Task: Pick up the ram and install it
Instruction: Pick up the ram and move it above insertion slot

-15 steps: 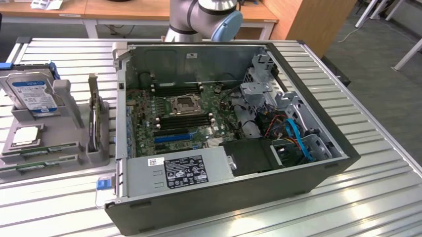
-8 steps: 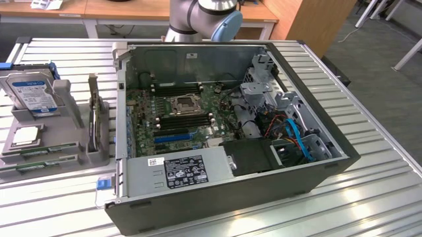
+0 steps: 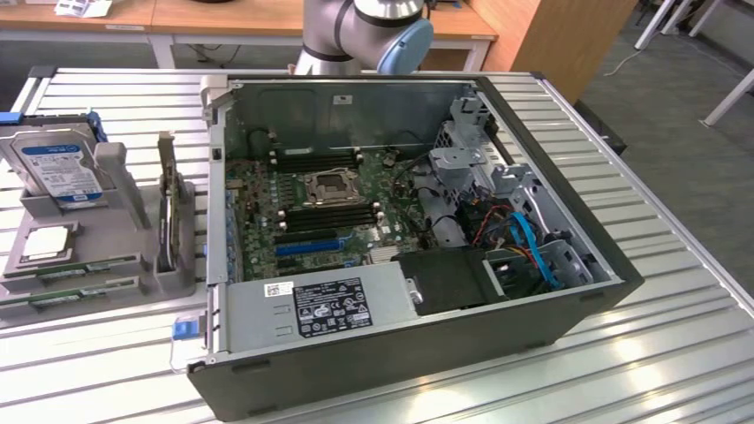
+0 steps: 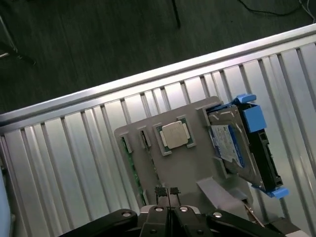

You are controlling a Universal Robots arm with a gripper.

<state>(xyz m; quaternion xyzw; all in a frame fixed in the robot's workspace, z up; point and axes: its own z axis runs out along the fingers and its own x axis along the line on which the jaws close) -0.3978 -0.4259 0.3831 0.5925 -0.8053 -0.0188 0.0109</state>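
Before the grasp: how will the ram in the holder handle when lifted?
Probably stiff: the ram is a thin flat board. Likely light, being so narrow. Slotted in the grey holder, it may bind if pulled crooked.

This looks like a robotics lab in an office building: a robot arm (image 3: 353, 31) stands at a table (image 3: 672, 283) of aluminium slats, and on it lies an open computer case (image 3: 389, 362) with its motherboard (image 3: 318, 194) bare. Beside the case a grey holder (image 3: 118, 172) keeps parts in fitted slots — a hard drive (image 3: 56, 163), a processor (image 3: 48, 243), ram (image 3: 83, 267). Behind are wooden desks (image 3: 224, 16), and the floor (image 4: 98, 44) is dark carpet.
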